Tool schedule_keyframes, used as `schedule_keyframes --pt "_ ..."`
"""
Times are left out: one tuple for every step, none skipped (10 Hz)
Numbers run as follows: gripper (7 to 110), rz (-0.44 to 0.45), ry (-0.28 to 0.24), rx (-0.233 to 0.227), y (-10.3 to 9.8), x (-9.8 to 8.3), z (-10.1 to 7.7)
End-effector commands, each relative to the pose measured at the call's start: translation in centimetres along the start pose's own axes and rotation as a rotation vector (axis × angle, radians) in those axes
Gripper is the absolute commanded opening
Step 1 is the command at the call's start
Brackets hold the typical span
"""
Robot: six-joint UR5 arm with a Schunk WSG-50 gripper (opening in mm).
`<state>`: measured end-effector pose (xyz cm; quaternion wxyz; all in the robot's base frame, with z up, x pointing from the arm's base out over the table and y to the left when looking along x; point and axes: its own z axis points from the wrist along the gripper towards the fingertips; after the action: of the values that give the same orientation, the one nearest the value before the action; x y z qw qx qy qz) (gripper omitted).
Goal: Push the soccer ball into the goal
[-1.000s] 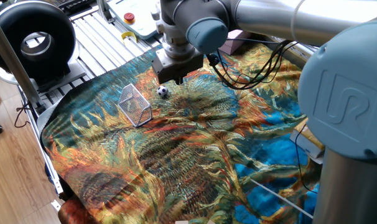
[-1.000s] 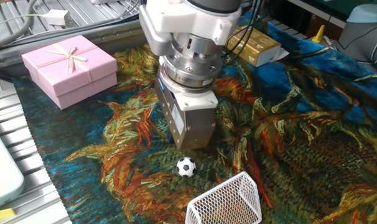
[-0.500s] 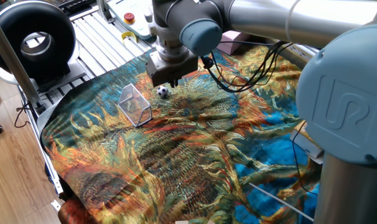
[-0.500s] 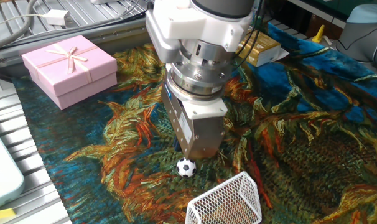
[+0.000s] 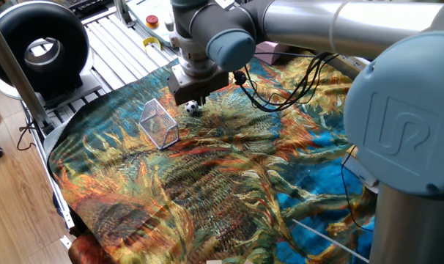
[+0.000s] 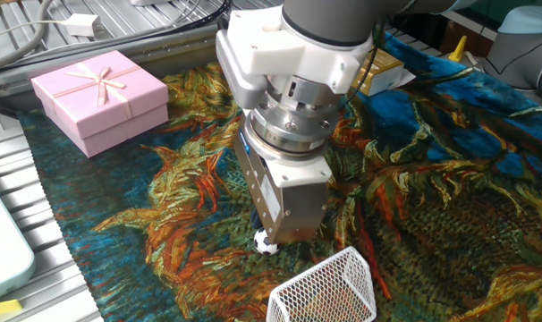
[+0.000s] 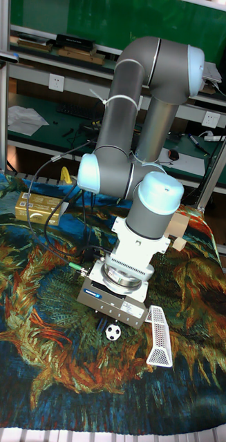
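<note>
The soccer ball is a tiny white ball with black patches lying on the patterned cloth. In the other fixed view most of the soccer ball peeks out from under the gripper. The goal, a small wire-mesh wedge, stands a short way beyond the ball; the goal and ball do not touch. My gripper hangs low, right at the ball and on its far side from the goal. The tall fixed view shows the ball just below the gripper, with the goal beside it. A fingertip shows beside the ball.
A pink gift box sits at the cloth's edge and a yellow box lies behind the arm. A black ring-shaped device stands off the table's corner. Cables trail from the wrist over the cloth.
The gripper has slid toward the ball and the goal and lowered, and now covers part of the ball in the other fixed view. Ball and goal have barely shifted.
</note>
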<state>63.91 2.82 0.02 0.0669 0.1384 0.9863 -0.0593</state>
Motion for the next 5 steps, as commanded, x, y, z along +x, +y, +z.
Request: schedule_keyframes --pt "7 0.015 -0.004 -0.012 1.2 0.1 0.0" --pt "7 0.017 -0.006 -0.016 1.6 0.1 -0.2" --pt "7 0.023 -0.009 -0.018 2.0 0.1 -0.5" --pt "7 0.026 -0.011 -0.022 2.3 0.1 -0.7" --pt "7 0.029 -0.018 -0.034 2.7 0.0 -1.0"
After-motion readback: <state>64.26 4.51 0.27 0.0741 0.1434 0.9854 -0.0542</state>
